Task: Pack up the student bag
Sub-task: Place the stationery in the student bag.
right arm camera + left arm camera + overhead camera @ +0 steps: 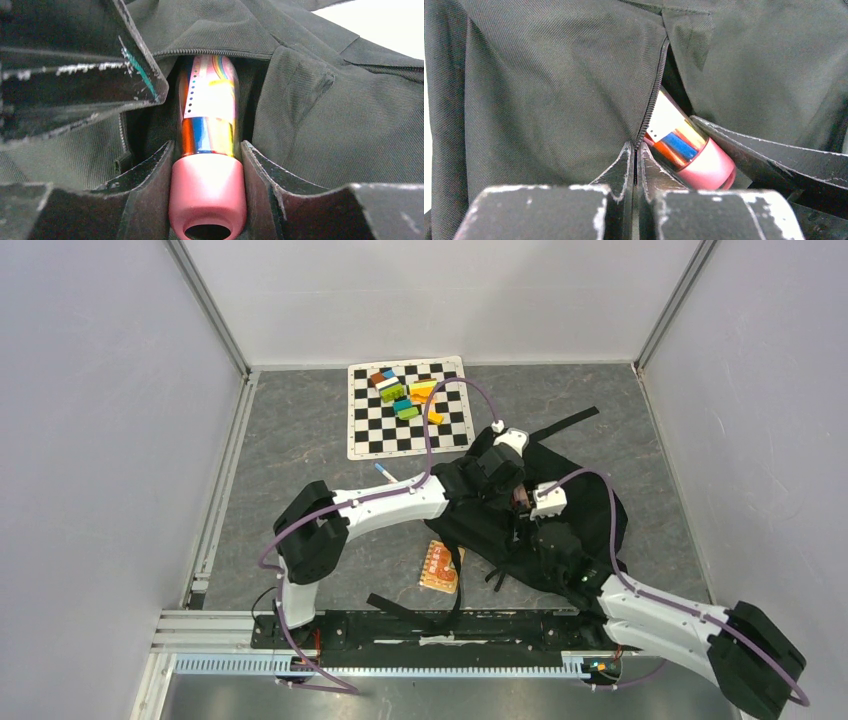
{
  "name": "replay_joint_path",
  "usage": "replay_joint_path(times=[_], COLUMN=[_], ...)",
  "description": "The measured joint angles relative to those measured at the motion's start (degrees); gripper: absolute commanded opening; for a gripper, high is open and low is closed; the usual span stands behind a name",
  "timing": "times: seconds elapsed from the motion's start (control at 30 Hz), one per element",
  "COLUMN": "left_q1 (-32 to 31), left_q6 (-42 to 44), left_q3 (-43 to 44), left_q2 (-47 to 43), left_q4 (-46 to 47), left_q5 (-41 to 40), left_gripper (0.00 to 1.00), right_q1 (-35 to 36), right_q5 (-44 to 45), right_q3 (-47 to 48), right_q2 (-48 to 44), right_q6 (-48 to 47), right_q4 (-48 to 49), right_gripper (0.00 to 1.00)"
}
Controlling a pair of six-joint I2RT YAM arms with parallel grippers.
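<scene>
Your left fingers (626, 167) are pressed together, and the zip teeth at the edge of the bag (549, 90) run straight down into the seam between them. That reads as a pinch on the lip of the opening. Your right fingers (260, 172) are clamped on either side of a tube (207, 125), on its pink cap. The tube's far end points past the fingertips into the dark slot under the zip.

The bag lies on the tabletop (300, 440) beneath both sets of fingers. It spreads out to either side of them, with loose straps trailing on the near side.

Expect the bag to behave like limp cloth. It is soft woven fabric that folds, sags and closes over its own mouth when nothing holds it. The stitched zip edge is probably the firmest place to hold, and your left fingers are already there. A lift on that lip should hold the slot open.

The tube looks rigid, light and glossy, so it may slide lengthwise in the grip. The cap gives the right fingers something to hold.

No brand or wording can be read. The tube shows only rainbow bands and a white patch with a row of small dots, and the bag fabric in view is plain.
</scene>
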Motion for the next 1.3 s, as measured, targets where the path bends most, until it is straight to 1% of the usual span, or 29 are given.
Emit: replay_joint_path(times=[0.13, 0.27, 0.33, 0.37, 0.4, 0.43, 0.5, 0.6, 0.67, 0.73, 0.8, 0.83, 0.9, 0.97, 1.03, 1.13, 1.2, 1.3], left_q1=[0.20, 0.66, 1.07, 1.07, 0.94, 0.83, 0.74, 0.98, 1.29, 1.20, 0.87, 0.76, 0.48, 0.42, 0.57, 0.98, 1.33, 1.40], left_q6=[-0.04, -0.02, -0.04, -0.04, -0.04, -0.04, -0.04, -0.09, -0.09, -0.24, -0.55, -0.66, -0.98, -1.11, -1.38, -1.73, -1.77, -1.88], left_q3=[-0.92, -1.14, -1.36, -1.36, -1.36, -1.36, -1.36, -1.38, -1.38, -1.38, -1.38, -1.38, -1.38, -1.38, -1.38, -1.38, -1.38, -1.38], left_q2=[-0.26, -0.35, -0.35, -0.35, -0.35, -0.35, -0.35, -0.50, -0.85, -1.49, -2.05, -2.21, -2.38, -2.38, -2.38, -2.38, -2.36, -2.36], left_q4=[0.33, 0.17, 0.13, 0.20, 0.26, 0.37, 0.50, 0.11, -0.61, -0.81, -0.66, -0.52, -0.11, 0.11, 0.52, 0.94, 0.79, 0.76], left_q5=[0.33, 0.28, 0.39, 0.48, 0.55, 0.55, 0.55, 0.52, 1.07, 1.92, 2.49, 2.89, 3.52, 3.93, 3.96, 3.89, 3.78, 3.80], left_gripper=[0.02, 0.02, 0.02, 0.02, 0.02, 0.02, 0.02, 0.02, 0.02, 0.02, 0.02, 0.02, 0.02, 0.02, 0.02, 0.02, 0.02, 0.02], right_q1=[0.00, -0.09, -0.52, -1.03, -1.92, -2.60, -3.82, -4.72, -5.31, -5.57, -5.62, -5.62, -5.64, -5.70, -6.10, -7.10, -7.50, -7.78], right_q5=[1.68, 3.91, 4.24, 4.07, 3.34, 2.49, 0.13, -2.56, -3.41, -4.42, -5.40, -5.75, -6.51, -7.56, -9.03, -11.37, -12.94, -14.19], right_q3=[2.84, 3.74, 3.78, 3.78, 3.82, 3.93, 4.48, 4.92, 4.94, 4.92, 4.92, 4.92, 5.09, 6.36, 8.96, 13.18, 15.69, 17.16], right_q2=[6.86, 12.81, 15.28, 16.50, 17.90, 18.60, 18.99, 16.74, 12.33, 7.98, 3.61, 1.53, -2.47, -4.37, -4.13, -0.98, 1.90, 4.13], right_q6=[-0.17, -1.90, -3.41, -4.33, -5.46, -6.32, -8.22, -9.14, -9.05, -8.37, -7.80, -7.67, -7.26, -7.06, -7.10, -7.37, -7.48, -7.50], right_q4=[1.51, 6.25, 9.25, 10.71, 12.35, 13.00, 13.16, 10.40, 5.64, 0.72, -3.98, -6.29, -11.32, -16.41, -21.51, -26.93, -29.09, -29.68], right_gripper=[0.18, 0.18, 0.21, 0.25, 0.34, 0.45, 0.64, 0.86, 0.93, 0.96, 0.96, 0.95, 0.88, 0.80, 0.73, 0.61, 0.54, 0.47])
